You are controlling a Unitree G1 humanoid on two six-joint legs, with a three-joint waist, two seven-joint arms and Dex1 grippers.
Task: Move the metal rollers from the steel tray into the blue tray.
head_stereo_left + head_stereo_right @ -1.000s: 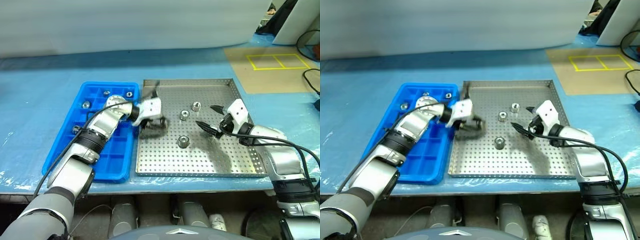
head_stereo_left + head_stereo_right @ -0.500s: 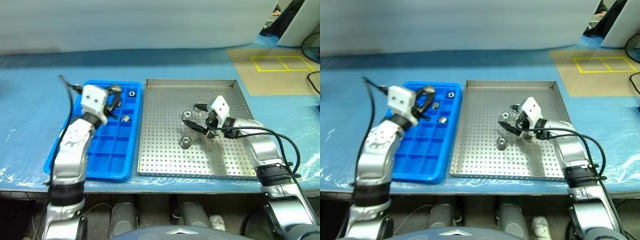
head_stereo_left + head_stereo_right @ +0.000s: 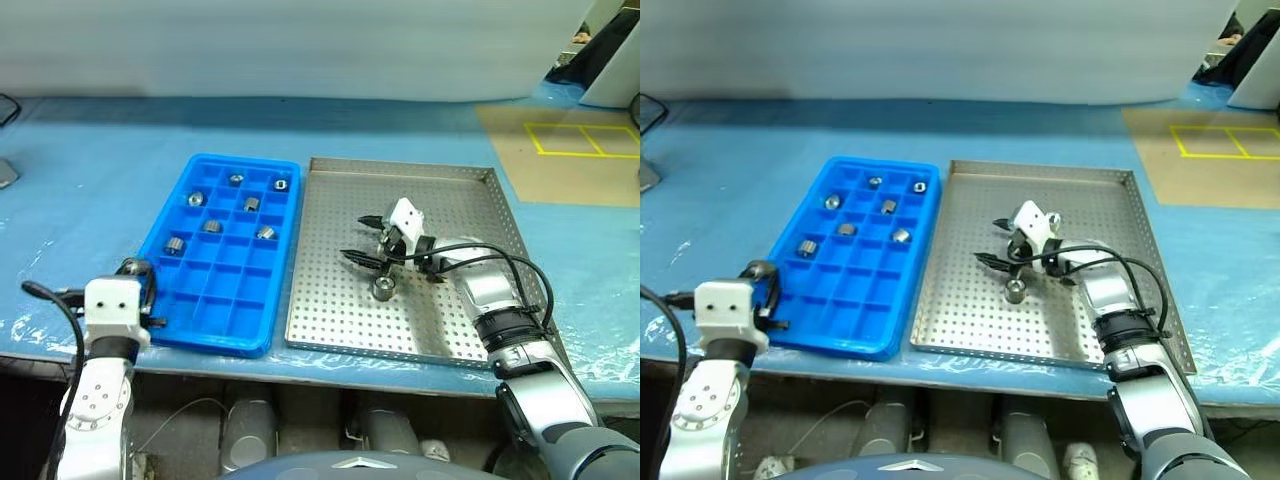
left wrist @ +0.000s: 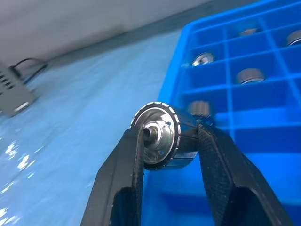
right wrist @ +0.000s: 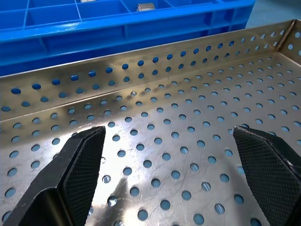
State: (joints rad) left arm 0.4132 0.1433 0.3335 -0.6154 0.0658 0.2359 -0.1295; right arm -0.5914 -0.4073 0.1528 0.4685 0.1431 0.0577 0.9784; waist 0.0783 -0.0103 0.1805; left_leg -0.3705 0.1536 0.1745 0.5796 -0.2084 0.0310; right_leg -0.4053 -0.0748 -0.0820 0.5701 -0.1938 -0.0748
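The steel tray (image 3: 450, 200) lies right of the blue tray (image 3: 205, 300). Several metal rollers sit in the blue tray's far compartments, one of them (image 3: 251, 204) near the middle. Two rollers stand on the steel tray's perforated floor. My right gripper (image 3: 355, 238) hovers just behind the nearer one, open wide, with nothing between its fingers (image 5: 80, 160). My left gripper (image 3: 140, 275) is by the blue tray's near left corner, shut on a roller (image 4: 160, 136) held end-on between its fingers (image 4: 127, 155).
A brown mat with yellow taped squares (image 3: 575, 150) lies at the back right. A grey box with a cable (image 4: 14, 94) sits on the blue table cover, left of the blue tray. The table's front edge runs just below both trays.
My left arm swung from the steel tray's left side across the blue tray to its near left corner. The right gripper slid left toward the steel tray's middle, still open. The camera shifted too.
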